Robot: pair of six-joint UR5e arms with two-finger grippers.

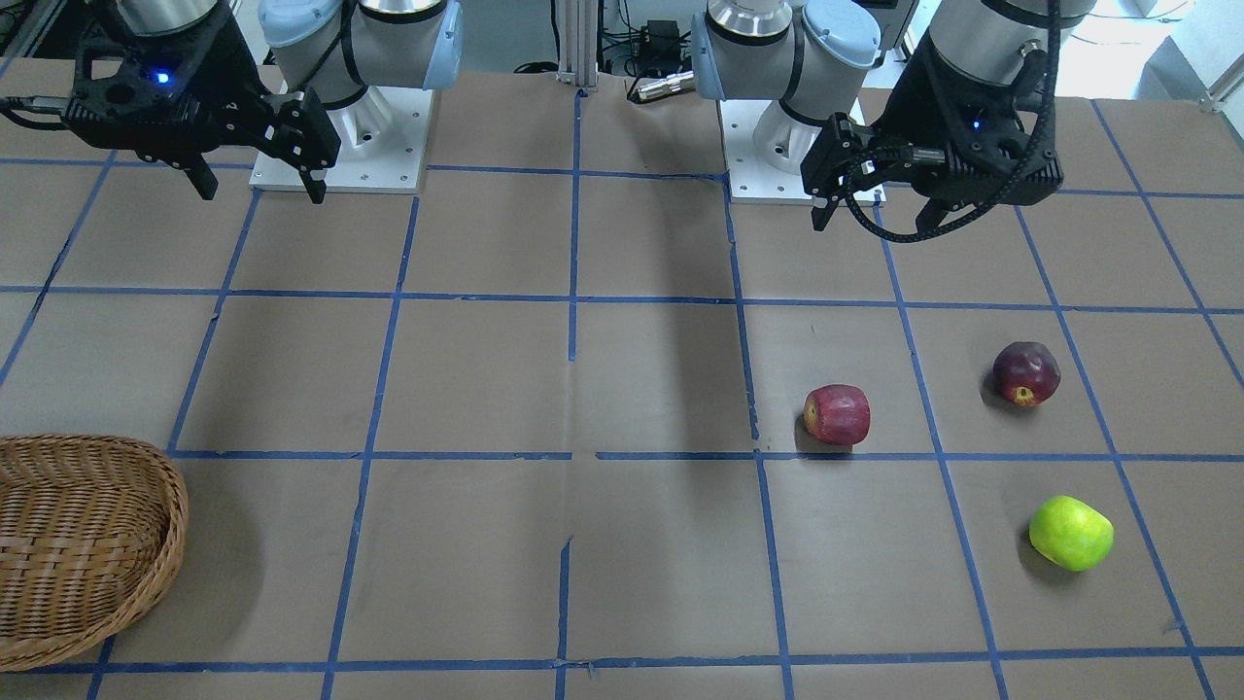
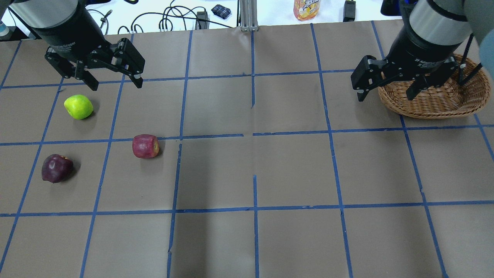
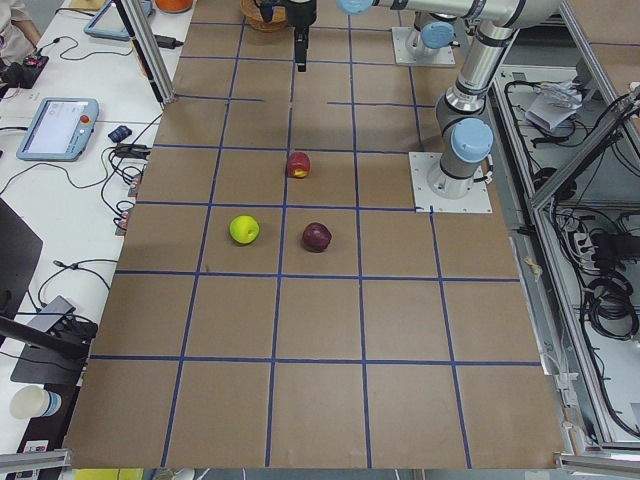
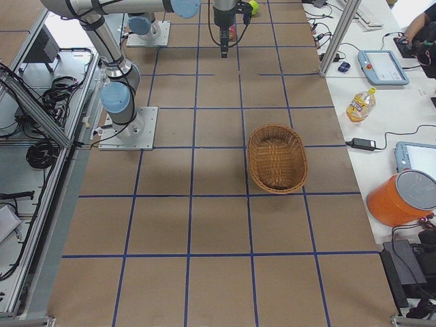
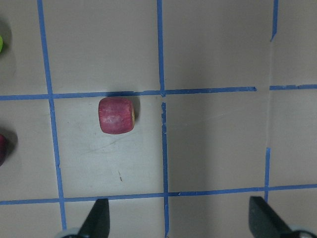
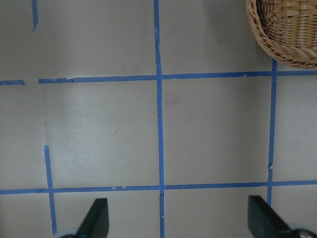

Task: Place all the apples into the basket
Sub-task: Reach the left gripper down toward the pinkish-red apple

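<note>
Three apples lie on the table on my left side: the matte red one (image 2: 145,146) (image 1: 837,415) (image 5: 116,115), the dark maroon one with a yellow patch (image 2: 56,168) (image 1: 1026,373), and the lime green one (image 2: 78,107) (image 1: 1071,533). The wicker basket (image 2: 436,102) (image 1: 78,544) (image 4: 276,158) stands on my right side, with nothing in it. My left gripper (image 2: 115,83) (image 1: 875,222) hangs open and empty above the table, high over the apples. My right gripper (image 2: 386,96) (image 1: 260,192) hangs open and empty high above the table, off to one side of the basket.
The table is brown paper with a blue tape grid (image 2: 252,133). The two arm bases (image 1: 340,146) stand at the robot's edge. Cables, a bottle (image 2: 307,8) and tablets (image 4: 381,65) lie beyond the far edge.
</note>
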